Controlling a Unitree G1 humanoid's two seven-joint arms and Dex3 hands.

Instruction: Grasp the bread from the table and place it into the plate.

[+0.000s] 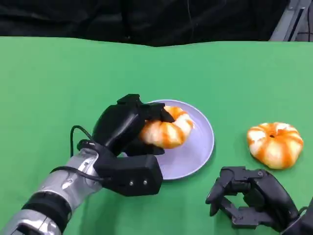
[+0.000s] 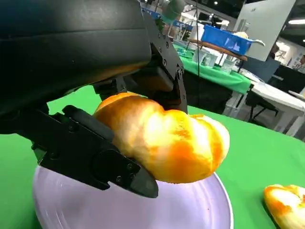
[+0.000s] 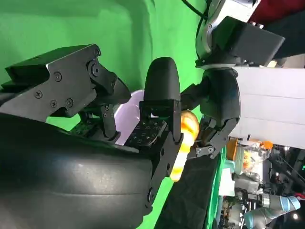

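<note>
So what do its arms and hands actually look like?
The left forearm is silver metal with black bands and a thin black cable looping beside it. Both the left hand and right hand are matte black, blocky, many-fingered, with small visible screws.

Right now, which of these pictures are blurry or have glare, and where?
Head view: evenly lit and fairly sharp, soft shadow under the left robot hand on the plate. Left wrist view: the bread has a bright washed-out patch, and the near black shell is blurred. Right wrist view: the right robot hand close up is soft, and the white panel behind is overexposed.
</note>
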